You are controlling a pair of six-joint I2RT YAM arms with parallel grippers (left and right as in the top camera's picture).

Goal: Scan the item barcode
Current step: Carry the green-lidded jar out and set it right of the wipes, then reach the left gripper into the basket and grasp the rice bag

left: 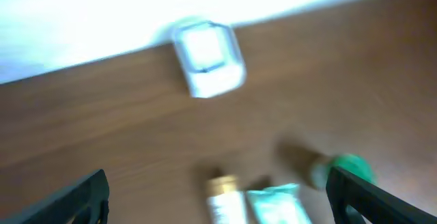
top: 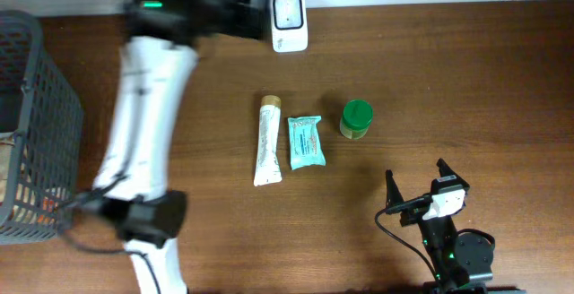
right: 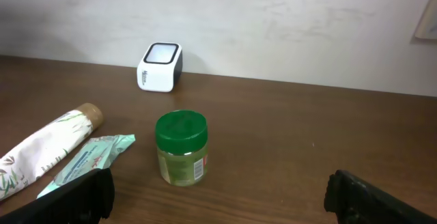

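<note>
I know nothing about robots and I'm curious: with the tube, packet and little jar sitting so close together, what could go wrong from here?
The tube and packet lie almost side by side, so fingers reaching for one might shove the other. The jar stands upright; a sideways knock could topple it and send it rolling. The left arm looks blurred, sweeping well above the table, too high to bump the scanner.

Matt wood-grain table (right: pixel 328 135); clear jar (right: pixel 181 149) with glossy green plastic lid; glossy white plastic scanner (right: pixel 160 67).
</note>
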